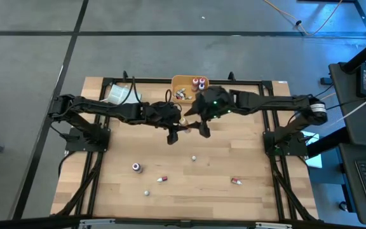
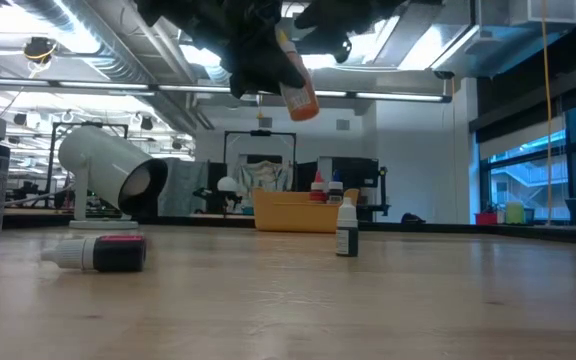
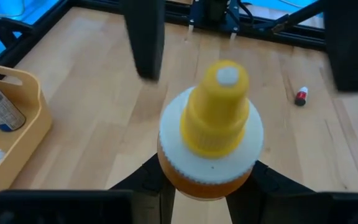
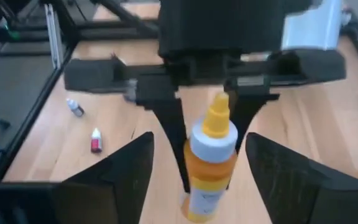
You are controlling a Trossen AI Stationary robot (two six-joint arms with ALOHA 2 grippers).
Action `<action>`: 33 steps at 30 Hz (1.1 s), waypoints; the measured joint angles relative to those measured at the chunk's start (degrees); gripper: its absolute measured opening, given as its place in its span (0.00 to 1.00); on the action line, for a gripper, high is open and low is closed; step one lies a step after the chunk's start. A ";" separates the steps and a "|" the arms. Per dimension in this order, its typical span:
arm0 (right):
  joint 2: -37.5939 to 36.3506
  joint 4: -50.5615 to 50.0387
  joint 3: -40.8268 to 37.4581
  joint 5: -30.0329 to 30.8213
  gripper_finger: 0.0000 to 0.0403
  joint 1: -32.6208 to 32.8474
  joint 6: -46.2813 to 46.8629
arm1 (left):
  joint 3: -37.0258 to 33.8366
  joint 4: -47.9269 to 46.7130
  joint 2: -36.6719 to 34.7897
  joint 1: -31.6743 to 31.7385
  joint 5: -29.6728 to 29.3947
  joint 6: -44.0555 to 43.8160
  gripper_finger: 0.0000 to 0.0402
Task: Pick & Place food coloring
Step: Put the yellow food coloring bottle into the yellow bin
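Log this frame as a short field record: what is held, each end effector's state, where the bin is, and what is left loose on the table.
held item: orange dropper bottle, yellow tip, lifted off the table
left end effector: shut on the bottle body
right end effector: open, fingers either side of the bottle, not touching
bin: orange, far table edge, already holds several bottles
loose on table: five small bottles in the near half, including a red-labelled one
other: white cup lying on its side
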 joint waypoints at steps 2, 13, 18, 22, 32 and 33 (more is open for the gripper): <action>1.42 -2.16 1.61 0.01 0.61 -0.06 -0.79 | 0.00 0.05 0.00 0.00 0.00 0.03 0.25; 4.23 -1.54 2.58 0.50 0.52 -0.06 -0.96 | 0.00 1.60 0.00 0.00 -0.84 0.16 0.25; 4.44 0.08 2.58 0.50 0.47 -0.06 -0.94 | 0.00 1.61 0.00 0.00 -1.40 0.18 0.25; 4.47 0.04 2.58 0.57 0.41 -0.06 -0.96 | 0.00 1.68 0.00 -0.02 -1.40 0.21 0.25; 4.40 0.04 2.58 2.24 0.31 -0.04 -0.94 | 0.00 1.65 0.00 -0.01 -1.49 0.37 0.34; 4.25 0.01 2.56 2.32 0.31 -0.04 -0.96 | 0.00 1.71 0.00 0.00 -1.49 0.36 0.35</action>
